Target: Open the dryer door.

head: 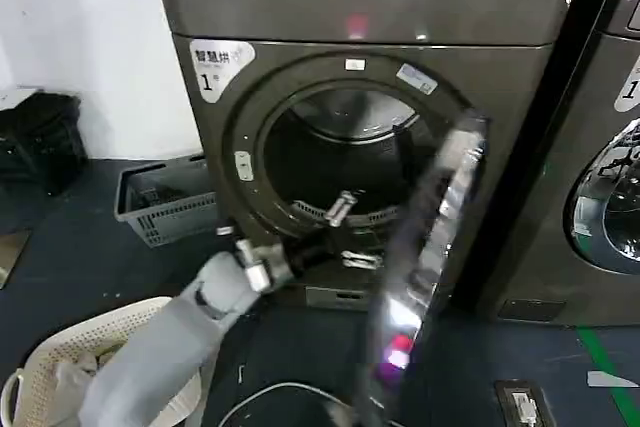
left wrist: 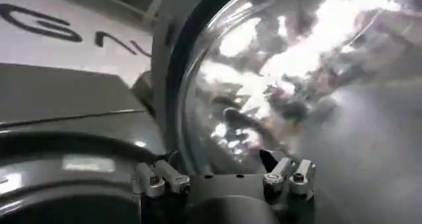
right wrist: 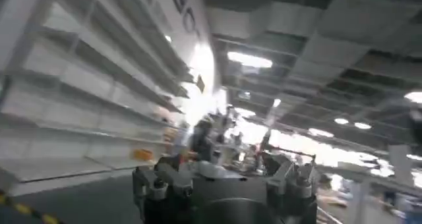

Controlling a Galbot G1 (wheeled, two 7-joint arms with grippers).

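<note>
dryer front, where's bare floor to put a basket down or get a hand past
Bare dark floor lies between the grey crate and the white laundry basket, left of the left arm. It is crowded in front of the drum opening: the left gripper reaches in, and the dryer door swings out beside it, with a cable below.

Dark floor (head: 80,237): dryer (head: 370,77), neighbouring machine (head: 600,147), grey basket (head: 165,205), cream laundry basket (head: 70,362), white cable (head: 290,392).
</note>
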